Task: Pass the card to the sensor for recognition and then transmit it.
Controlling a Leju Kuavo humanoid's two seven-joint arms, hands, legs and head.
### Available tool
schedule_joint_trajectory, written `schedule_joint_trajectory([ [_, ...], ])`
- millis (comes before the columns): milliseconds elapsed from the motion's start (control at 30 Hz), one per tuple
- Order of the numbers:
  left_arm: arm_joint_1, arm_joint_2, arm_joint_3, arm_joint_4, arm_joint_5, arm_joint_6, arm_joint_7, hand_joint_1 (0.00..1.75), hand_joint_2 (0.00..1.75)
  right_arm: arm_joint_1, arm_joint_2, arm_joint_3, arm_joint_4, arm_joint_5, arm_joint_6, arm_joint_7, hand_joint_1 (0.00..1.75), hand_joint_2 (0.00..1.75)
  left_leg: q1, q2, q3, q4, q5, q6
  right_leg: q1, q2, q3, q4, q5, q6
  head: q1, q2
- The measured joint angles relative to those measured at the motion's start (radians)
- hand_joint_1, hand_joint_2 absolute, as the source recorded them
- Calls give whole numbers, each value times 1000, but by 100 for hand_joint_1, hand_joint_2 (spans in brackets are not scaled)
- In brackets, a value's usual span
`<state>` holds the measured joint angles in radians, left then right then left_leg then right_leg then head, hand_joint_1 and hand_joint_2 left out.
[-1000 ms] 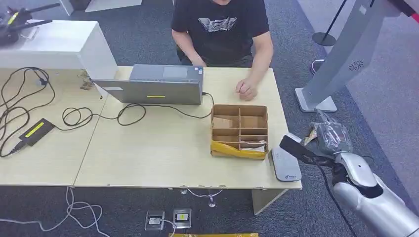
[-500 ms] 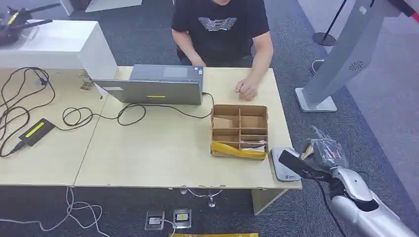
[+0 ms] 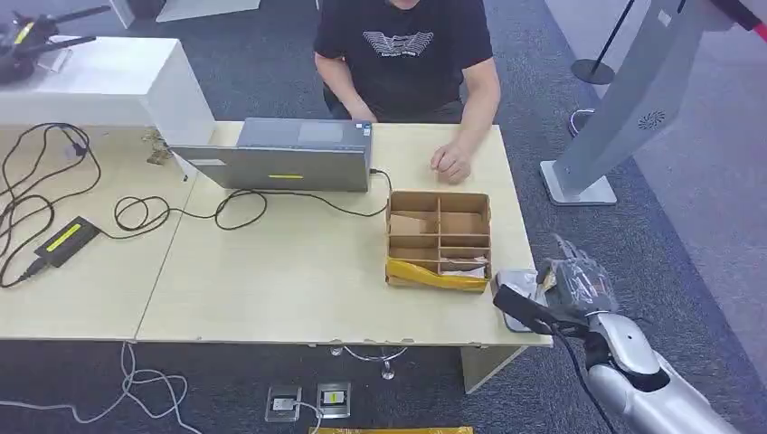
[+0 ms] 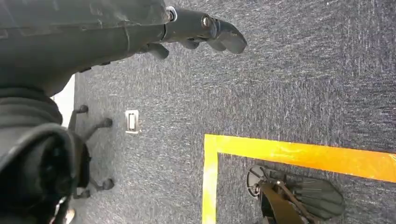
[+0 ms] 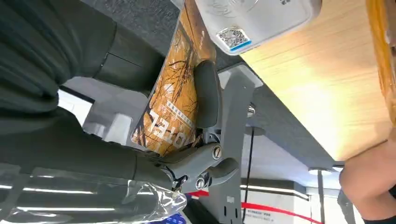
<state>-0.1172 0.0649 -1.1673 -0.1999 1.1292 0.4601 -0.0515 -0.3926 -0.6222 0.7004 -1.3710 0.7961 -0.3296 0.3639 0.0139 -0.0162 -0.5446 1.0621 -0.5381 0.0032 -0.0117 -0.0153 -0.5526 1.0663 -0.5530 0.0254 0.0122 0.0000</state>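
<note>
The robot's right hand [image 3: 575, 287], wrapped in clear plastic film, has come in over the last second from out beside the tabletop edge to sit just beside the flat grey-white card reader sensor [image 3: 512, 287] at the near right corner of the pale wooden tabletop [image 3: 298, 271]; a second ago most of the sensor's top lay open to view, and now only its far end and near edge show past the wrist's dark camera arm. The orange-brown printed card [image 5: 173, 88] is pinched in that hand, the thick grey thumb pressed flat on its face and the fingers [image 5: 208, 170] curled in behind it; in the right wrist view the card's far edge reaches up against the sensor's [image 5: 258, 18] underside-labelled body, though whether it truly touches I cannot tell. Just beyond the sensor stands the brown cardboard divider box [image 3: 440, 237] with a yellow strip along its near side; further past the sensor a seated person in a black T-shirt [image 3: 404, 54] rests a hand on the tabletop. The left hand [image 4: 205, 30] hangs down over dark carpet with a yellow tape line, its fingers loosely spread and holding nothing. I judge the card is now being presented for reading; the hand would need to hold it level and close over the sensor until it registers, and the handing-on is not yet begun.
</note>
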Motion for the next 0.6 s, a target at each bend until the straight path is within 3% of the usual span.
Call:
schedule_joint_trajectory([
  [600, 0, 0, -9, 0, 2, -1, 2, 0, 0, 9, 34, 4, 93, -72, -31, -14, 175, 175, 0, 0, 0, 0, 0, 0, 0, 0, 0, 0, 0, 0, 0, 0],
])
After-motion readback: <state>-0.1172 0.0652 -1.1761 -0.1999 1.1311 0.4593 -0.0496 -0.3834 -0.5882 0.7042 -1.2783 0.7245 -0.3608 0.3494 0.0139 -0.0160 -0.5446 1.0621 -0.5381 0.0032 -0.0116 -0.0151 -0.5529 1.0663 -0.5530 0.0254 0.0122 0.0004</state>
